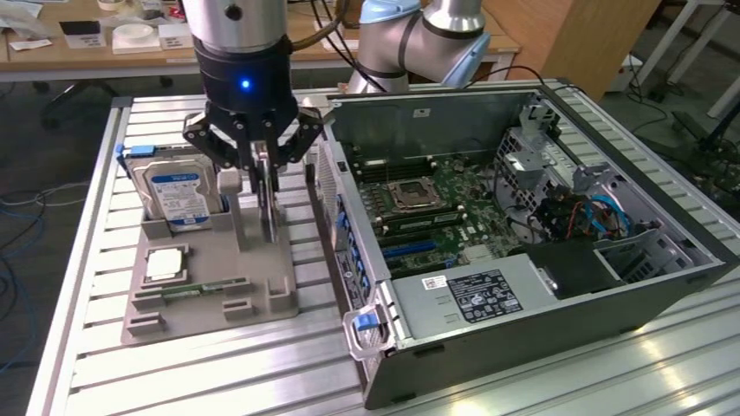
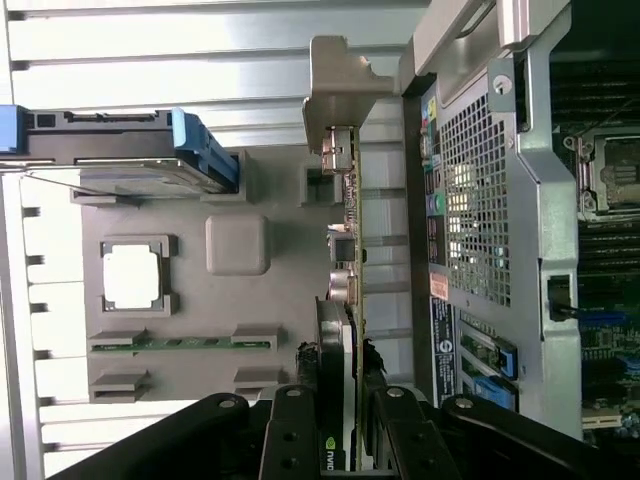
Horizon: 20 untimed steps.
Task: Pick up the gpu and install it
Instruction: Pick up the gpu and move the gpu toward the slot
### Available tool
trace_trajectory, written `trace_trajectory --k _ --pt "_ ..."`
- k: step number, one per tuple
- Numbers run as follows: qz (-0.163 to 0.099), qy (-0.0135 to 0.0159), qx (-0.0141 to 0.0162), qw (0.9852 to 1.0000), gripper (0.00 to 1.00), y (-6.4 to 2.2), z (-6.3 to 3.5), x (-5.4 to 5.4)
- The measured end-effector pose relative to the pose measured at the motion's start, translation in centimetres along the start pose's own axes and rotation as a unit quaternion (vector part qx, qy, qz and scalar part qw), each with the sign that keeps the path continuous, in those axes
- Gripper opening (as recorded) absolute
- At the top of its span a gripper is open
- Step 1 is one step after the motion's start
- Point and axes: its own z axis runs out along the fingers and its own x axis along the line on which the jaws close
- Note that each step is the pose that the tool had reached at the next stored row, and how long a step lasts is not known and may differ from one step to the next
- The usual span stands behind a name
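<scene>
Exterior view: nearest, on the slatted metal table [image 1: 173,381], lies a grey holder tray [image 1: 214,312] with a green memory stick [image 1: 203,289] in a near slot and a square processor [image 1: 165,263] just beyond it. Farther back the gripper [image 1: 263,178] is clamped on the gpu [image 1: 269,212], which stands upright and edge-on over the tray's far part. A hard drive [image 1: 179,195] stands just to the exterior view's left of it. The open computer case [image 1: 521,347] sits on the exterior view's right. In the wrist view the fingers [image 2: 300,375] pinch the gpu [image 2: 338,320].

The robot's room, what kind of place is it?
Probably a robotics lab: a robot arm gripping a graphics card, an open computer case on a metal table, and cluttered desks behind.
</scene>
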Motion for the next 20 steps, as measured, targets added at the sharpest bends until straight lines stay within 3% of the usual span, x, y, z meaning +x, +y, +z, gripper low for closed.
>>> trace_trajectory --k 5,20 --pt "0.0 0.0 0.0 1.0 0.27 0.04 -0.92 -0.02" --pt "0.0 0.0 0.0 1.0 0.27 0.06 -1.22 -0.03"
